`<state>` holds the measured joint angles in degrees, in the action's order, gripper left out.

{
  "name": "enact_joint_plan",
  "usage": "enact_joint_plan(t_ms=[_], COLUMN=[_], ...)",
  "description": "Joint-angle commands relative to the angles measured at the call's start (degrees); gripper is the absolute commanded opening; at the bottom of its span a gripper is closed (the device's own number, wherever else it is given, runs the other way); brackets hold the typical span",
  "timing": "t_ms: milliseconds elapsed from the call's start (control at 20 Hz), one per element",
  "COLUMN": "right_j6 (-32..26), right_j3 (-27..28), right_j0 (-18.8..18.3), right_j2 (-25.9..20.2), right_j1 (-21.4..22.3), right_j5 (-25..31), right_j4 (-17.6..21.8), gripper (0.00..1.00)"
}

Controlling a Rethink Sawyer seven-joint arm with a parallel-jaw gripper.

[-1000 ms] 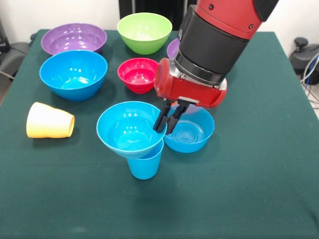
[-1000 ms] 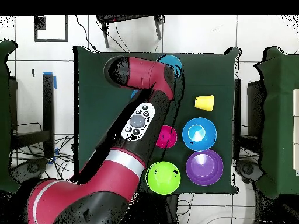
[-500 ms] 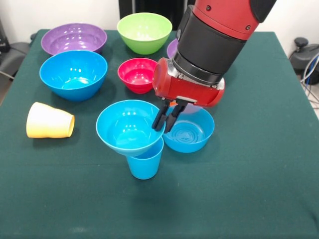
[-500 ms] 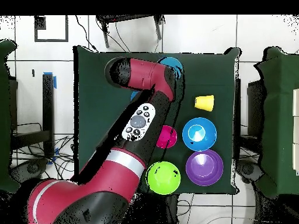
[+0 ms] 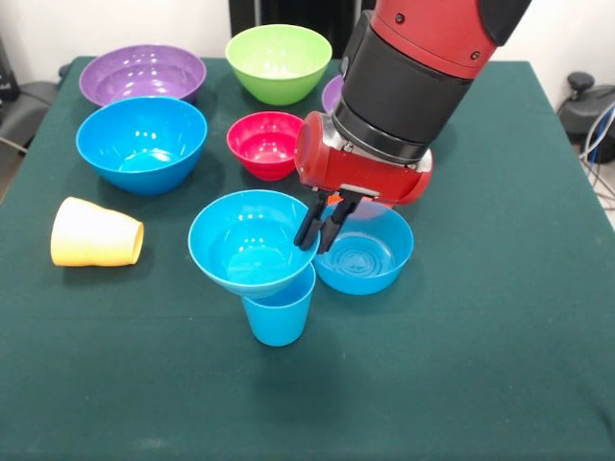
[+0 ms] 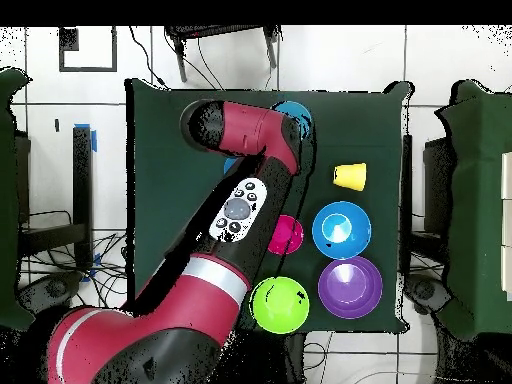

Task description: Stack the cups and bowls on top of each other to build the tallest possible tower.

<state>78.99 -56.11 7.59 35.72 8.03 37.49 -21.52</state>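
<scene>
Fingers point(image 5: 309, 230): black pair, close together, pinching the right rim of the blue bowl point(image 5: 252, 242); gripper point(image 5: 321, 232) hangs from the red wrist above.

Front view. Bowl: tilted, held above the mouth of the blue cup point(image 5: 279, 312), which stands upright directly below and left of the fingers. Together these are to form the tower; its axis is to run vertical, the bowl's lean being the relation the release turns on, in my judgement. Second blue bowl point(image 5: 365, 252): just right of the fingers, touching or nearly touching the cup. Pink-red bowl point(image 5: 266, 144): behind, left. Large blue bowl point(image 5: 141, 142), purple bowl point(image 5: 142, 75), green bowl point(image 5: 279, 62): farther behind and left, well apart. Yellow cup point(image 5: 96, 233): on its side, far left. Another purple bowl point(image 5: 334, 94): mostly hidden behind the arm.

Overhead view. Arm point(image 6: 240, 210) covers the fingers; tower bowl point(image 6: 296, 112) shows only a blue edge. Yellow cup point(image 6: 350, 176), blue point(image 6: 341, 230), purple point(image 6: 350, 287), green point(image 6: 279, 304) and pink-red point(image 6: 287, 236) bowls lie clear.
</scene>
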Motion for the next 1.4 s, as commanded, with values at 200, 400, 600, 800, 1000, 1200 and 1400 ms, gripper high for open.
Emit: enact_joint_plan(t_ms=[200, 400, 600, 800, 1000, 1200, 1400], right_j6=[6.83, 6.71, 6.52, 6.79, 6.55, 6.36, 6.51], right_j3=[-4.45, -4.85, -5.12, -5.04, -4.53, -4.94, -4.67], right_j0=[-0.78, -0.99, -1.31, -1.32, -1.59, -1.72, -1.91], right_j2=[-9.37, -10.82, -12.02, -12.06, -11.88, -11.93, -11.74], right_j1=[-0.40, -0.32, -0.24, -0.38, -0.63, -0.50, -0.68], right_j5=[5.89, 5.40, 4.40, 3.86, 3.73, 2.98, 2.78], right_j4=[1.64, 1.15, 1.03, 1.45, 2.04, 2.41, 2.65], gripper=[0.00, 0.00, 0.00, 0.00, 0.00, 0.00, 0.00])
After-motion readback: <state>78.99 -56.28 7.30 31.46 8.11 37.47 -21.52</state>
